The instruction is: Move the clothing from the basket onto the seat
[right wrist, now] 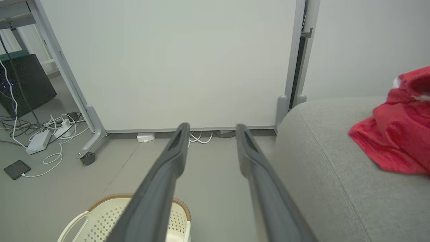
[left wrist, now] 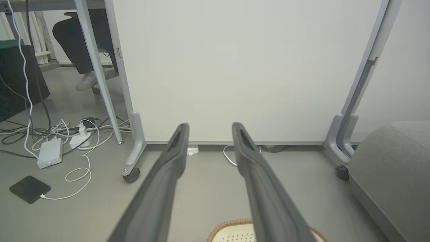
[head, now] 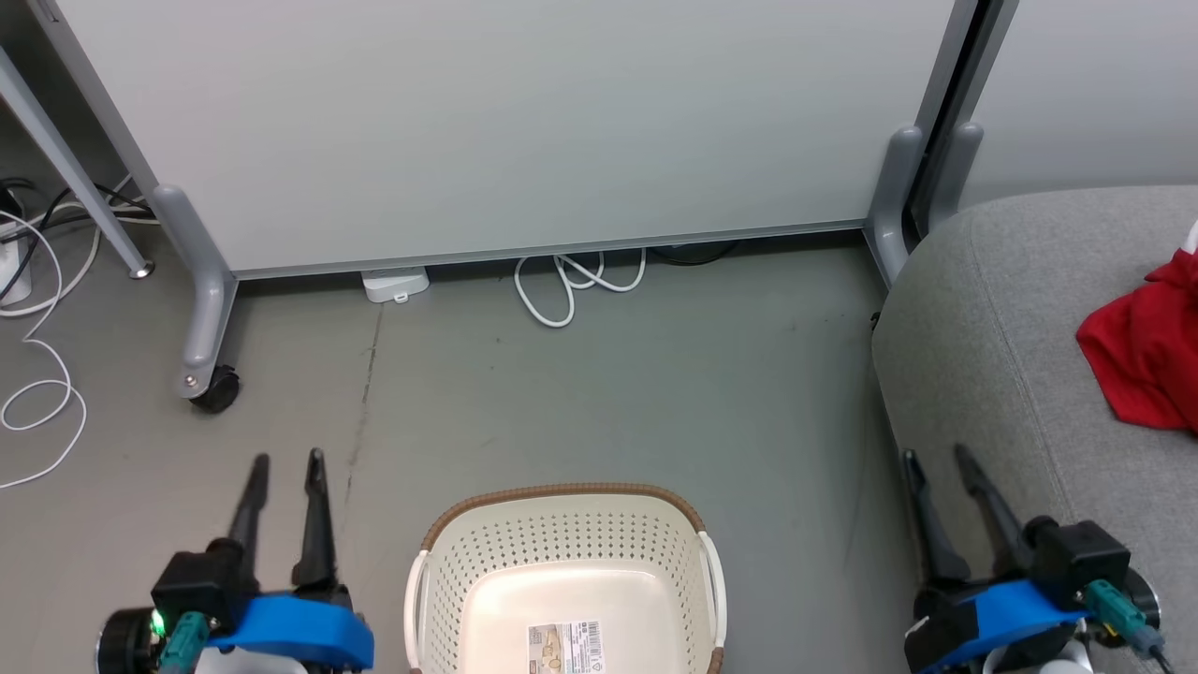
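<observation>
The cream basket (head: 562,552) with its brown rim stands on the floor at the bottom centre, and only a paper label shows on its bottom. Its rim also peeks in low in the left wrist view (left wrist: 231,227) and the right wrist view (right wrist: 111,215). Red clothing (head: 1146,351) lies on the grey seat (head: 992,309) at the right, seen again as clothing (right wrist: 394,134) on the seat (right wrist: 322,158). My left gripper (head: 286,459) hangs open left of the basket, holding nothing. My right gripper (head: 936,454) is open over the seat's near edge, nothing between its fingers.
A pale wheeled partition (head: 505,131) closes the far side, its caster foot (head: 211,384) at the left. White cables (head: 571,285) lie under it and more cables (head: 37,374) at far left. A phone (left wrist: 29,189) rests on the floor; a person's foot (left wrist: 86,80) shows beyond.
</observation>
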You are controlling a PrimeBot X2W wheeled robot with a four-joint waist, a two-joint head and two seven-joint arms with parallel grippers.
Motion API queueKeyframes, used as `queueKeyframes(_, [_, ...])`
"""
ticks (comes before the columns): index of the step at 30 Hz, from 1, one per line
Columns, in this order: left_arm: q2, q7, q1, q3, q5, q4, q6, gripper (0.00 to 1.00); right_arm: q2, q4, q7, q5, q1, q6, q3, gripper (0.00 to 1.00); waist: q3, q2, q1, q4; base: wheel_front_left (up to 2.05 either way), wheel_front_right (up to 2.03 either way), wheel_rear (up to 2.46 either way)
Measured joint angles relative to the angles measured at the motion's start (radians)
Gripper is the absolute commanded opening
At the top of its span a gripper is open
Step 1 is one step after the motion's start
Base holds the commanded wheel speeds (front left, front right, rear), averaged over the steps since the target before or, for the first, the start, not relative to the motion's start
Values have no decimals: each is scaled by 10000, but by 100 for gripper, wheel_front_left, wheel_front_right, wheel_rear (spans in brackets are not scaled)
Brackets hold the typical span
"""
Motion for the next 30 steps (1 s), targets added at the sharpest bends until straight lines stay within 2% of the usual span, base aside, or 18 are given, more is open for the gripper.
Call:
queueKeyframes(3, [-58, 163, 207, 25, -192, 347, 0, 0, 13, 313, 140, 178, 105, 0, -21, 0, -6, 0, 0, -5, 0, 0, 0])
queueKeyframes(30, [-58, 1313, 131, 196, -5089, 10, 12, 0, 17, 142, 1310, 5099, 77, 0, -324, 0, -100, 0, 0, -75, 0, 0, 0])
